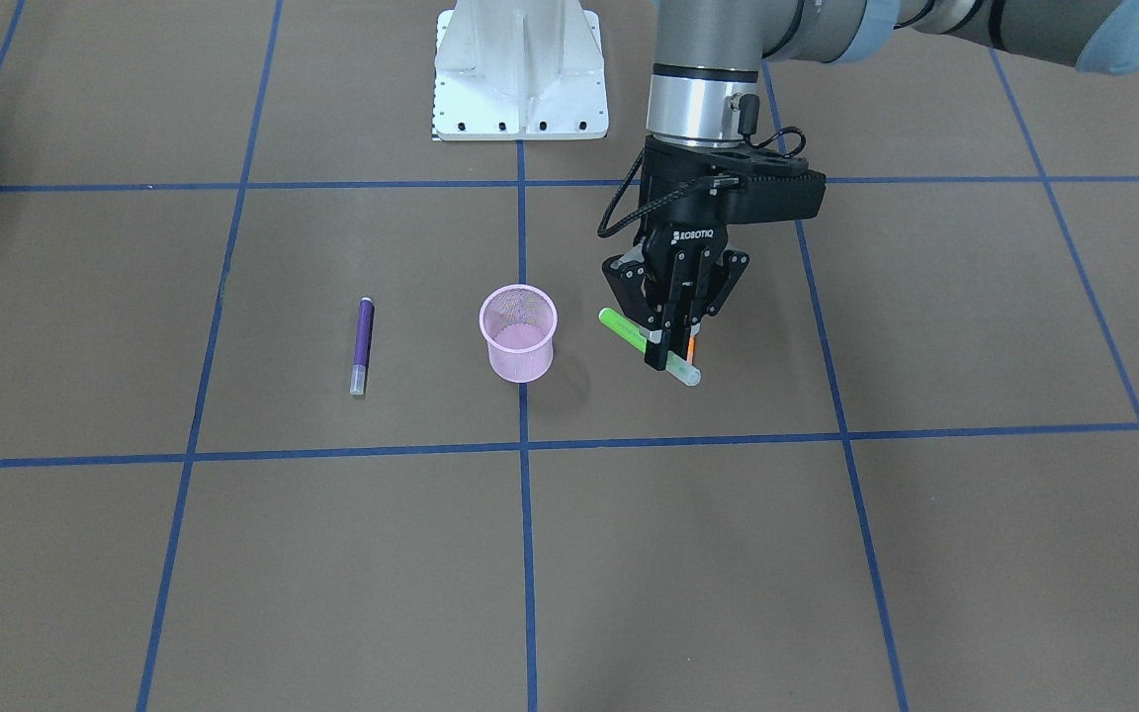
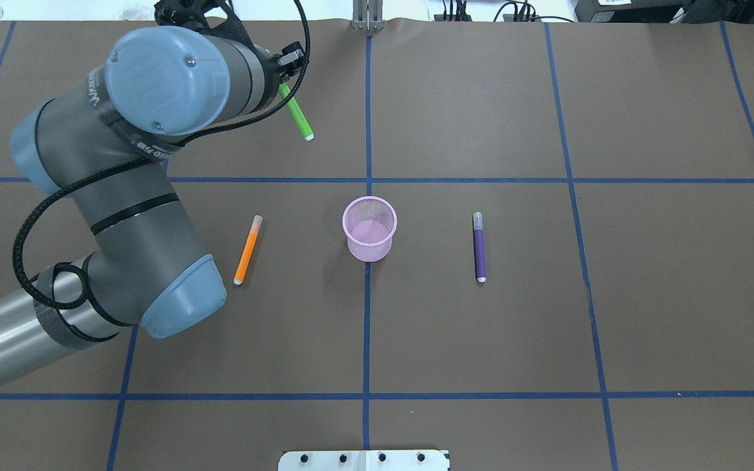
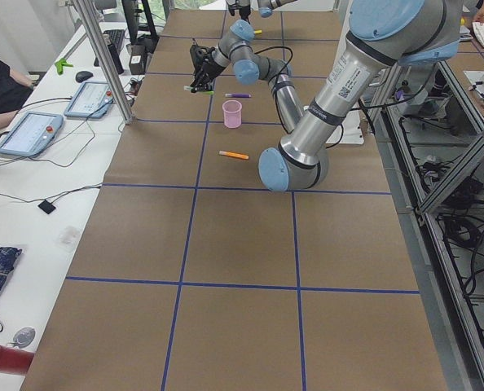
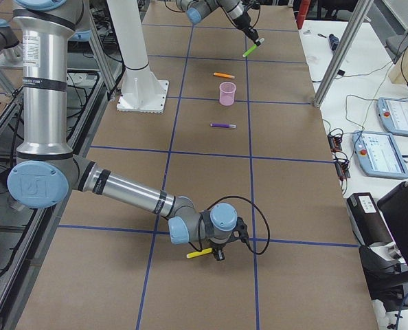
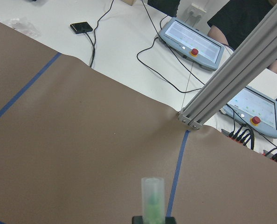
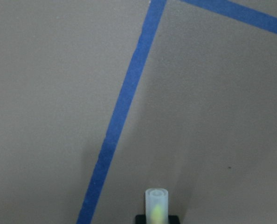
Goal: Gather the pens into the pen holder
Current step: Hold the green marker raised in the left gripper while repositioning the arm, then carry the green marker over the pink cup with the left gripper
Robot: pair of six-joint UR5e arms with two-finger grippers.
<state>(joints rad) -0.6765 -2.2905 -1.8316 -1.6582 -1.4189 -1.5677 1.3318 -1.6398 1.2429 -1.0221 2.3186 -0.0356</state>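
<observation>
left gripper (image 1: pixel 668 356) clamped on slim green pen (image 1: pixel 619 326), 11 o'clock of round pink wire-mesh cup (image 2: pixel 369 229) in overhead view. right gripper (image 4: pixel 220 255) clamped on slim yellow pen (image 6: pixel 156 205). orange pen (image 2: pixel 247 250) lies at cup's 9 o'clock, purple pen (image 2: pixel 480 246) at 3.

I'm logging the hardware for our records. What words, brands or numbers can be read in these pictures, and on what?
"ROBOTIQ": white letters on the black body of the left gripper, front-facing view.
White lettering on the left arm, on its grey tube: curved away and partly hidden, not readable.
Display of the touchscreen pendant: too small to read.
</observation>
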